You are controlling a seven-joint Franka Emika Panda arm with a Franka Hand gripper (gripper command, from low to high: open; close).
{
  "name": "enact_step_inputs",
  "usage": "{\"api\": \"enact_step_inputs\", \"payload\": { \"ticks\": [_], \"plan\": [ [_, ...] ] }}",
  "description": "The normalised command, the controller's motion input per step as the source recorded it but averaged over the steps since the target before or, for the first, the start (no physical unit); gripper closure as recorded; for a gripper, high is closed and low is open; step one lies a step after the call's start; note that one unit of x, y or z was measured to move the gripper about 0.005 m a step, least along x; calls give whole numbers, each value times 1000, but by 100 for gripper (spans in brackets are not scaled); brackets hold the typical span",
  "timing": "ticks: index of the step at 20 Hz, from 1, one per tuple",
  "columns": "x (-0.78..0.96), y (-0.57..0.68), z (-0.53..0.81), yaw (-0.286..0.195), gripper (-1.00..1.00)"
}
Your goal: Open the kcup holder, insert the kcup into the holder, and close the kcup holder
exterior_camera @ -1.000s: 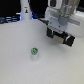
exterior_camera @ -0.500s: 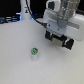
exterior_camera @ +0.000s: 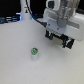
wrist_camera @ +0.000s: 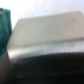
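Note:
The kcup [exterior_camera: 34, 52] is a small white pod with a green top. It stands upright on the white table, alone, toward the exterior view's left. My gripper [exterior_camera: 60, 40] hangs under the white arm at the exterior view's upper right, well away from the kcup. Its dark fingers [exterior_camera: 50, 36] look spread apart with part of the kcup holder between them. The kcup holder is mostly hidden behind the gripper in the exterior view. The blurred wrist view is filled by a dark boxy body with a glossy top [wrist_camera: 47, 35], very close, which looks like the kcup holder.
The white arm body [exterior_camera: 62, 17] fills the upper right of the exterior view. Dark cables [exterior_camera: 27, 10] and dark equipment run along the back edge. A teal shape [wrist_camera: 4, 27] shows beside the box in the wrist view.

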Motion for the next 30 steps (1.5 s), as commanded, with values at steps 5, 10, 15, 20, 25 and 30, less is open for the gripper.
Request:
{"api": "enact_step_inputs", "payload": {
  "ticks": [5, 10, 15, 20, 25, 30],
  "plan": [
    [108, -440, 433, -214, -100],
    [24, -469, 370, -254, -100],
    [-57, -377, 302, -274, -100],
    [-164, -348, 108, -284, -100],
    [-269, -363, -26, -276, -100],
    [-324, -365, -113, -272, -100]
  ]
}}
